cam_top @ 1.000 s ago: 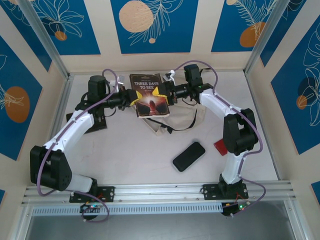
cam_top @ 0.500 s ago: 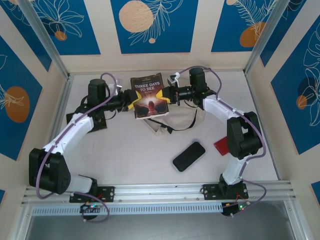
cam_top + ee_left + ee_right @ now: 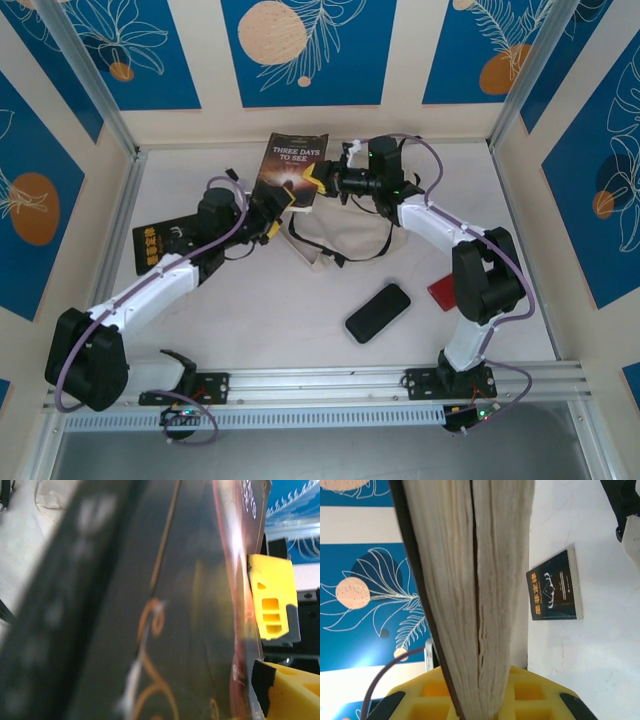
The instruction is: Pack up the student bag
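The right gripper (image 3: 317,180) was pinched on the right edge of a paperback (image 3: 294,162) titled "Three Days to See", holding it raised and tilted over the far side of the table (image 3: 250,320). In the right wrist view the page edges ran down between its yellow fingers (image 3: 535,690). The left gripper (image 3: 276,213) stood spread just below the book's lower left corner. The cream student bag (image 3: 355,235) lay flat just nearer than the book, under the right arm. A second dark book (image 3: 160,243) lay to the left, and a black phone (image 3: 378,312) lay nearer the bases.
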